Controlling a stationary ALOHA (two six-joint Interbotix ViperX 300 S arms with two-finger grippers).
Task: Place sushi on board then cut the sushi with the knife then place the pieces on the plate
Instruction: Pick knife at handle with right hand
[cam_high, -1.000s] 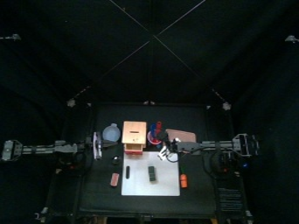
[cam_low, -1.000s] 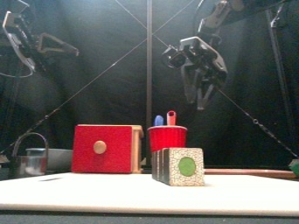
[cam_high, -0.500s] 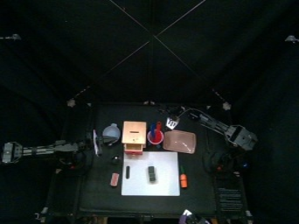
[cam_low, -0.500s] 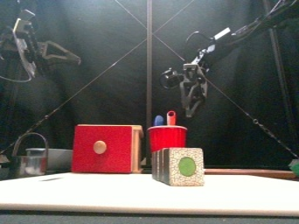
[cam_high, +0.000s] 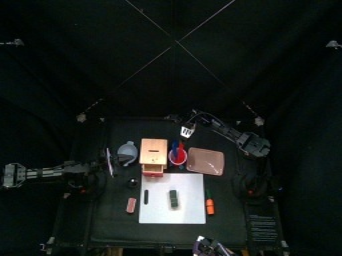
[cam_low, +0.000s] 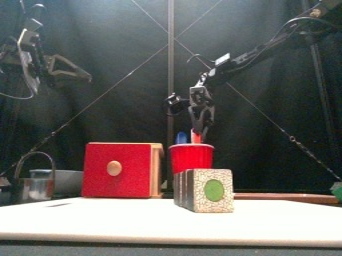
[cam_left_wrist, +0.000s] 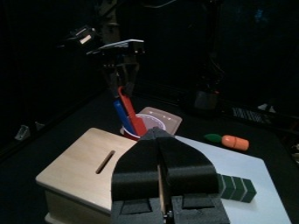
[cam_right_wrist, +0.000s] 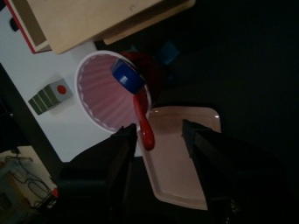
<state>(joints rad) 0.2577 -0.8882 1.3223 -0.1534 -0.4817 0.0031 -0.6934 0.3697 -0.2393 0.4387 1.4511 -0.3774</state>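
1 cup (cam_low: 191, 159), 2 knives (cam_low: 195, 133), 1 sushi roll (cam_low: 209, 190), right jaws wide, left jaws closed

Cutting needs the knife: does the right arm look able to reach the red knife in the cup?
Probably yes: the right gripper hangs open just over the red cup, with the red knife standing unobstructed.

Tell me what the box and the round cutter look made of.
Pale box with red drawer front: probably wood, matte tan top with painted red face. Round cutter with wire handle: likely metal, grey sheen and thin wire bail.
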